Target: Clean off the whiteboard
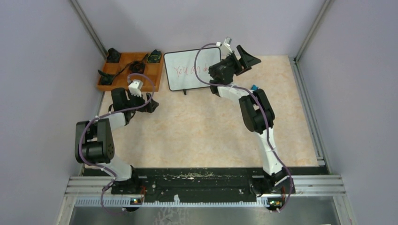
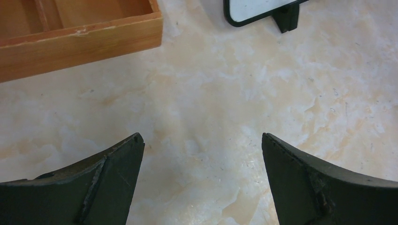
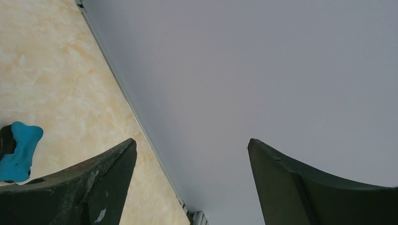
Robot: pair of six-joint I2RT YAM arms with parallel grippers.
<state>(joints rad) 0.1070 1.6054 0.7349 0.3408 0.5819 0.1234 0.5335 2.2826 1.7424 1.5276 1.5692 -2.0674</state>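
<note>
The whiteboard (image 1: 190,70) stands at the back middle of the table, with a black frame and red handwriting across its middle. Its near corner (image 2: 253,9) and one black foot show in the left wrist view. My right gripper (image 1: 248,57) is open and empty, raised just right of the board and facing the right wall (image 3: 192,145). The right arm's wrist covers the board's right edge in the top view. My left gripper (image 1: 150,106) is open and empty, low over the table (image 2: 202,140), in front of the board's left side and apart from it.
An orange compartment tray (image 1: 123,80) with dark items sits left of the board; its wooden wall (image 2: 80,40) is close to my left gripper. A small blue object (image 1: 254,87) lies by the right arm and also shows in the right wrist view (image 3: 18,152). Grey walls enclose the table.
</note>
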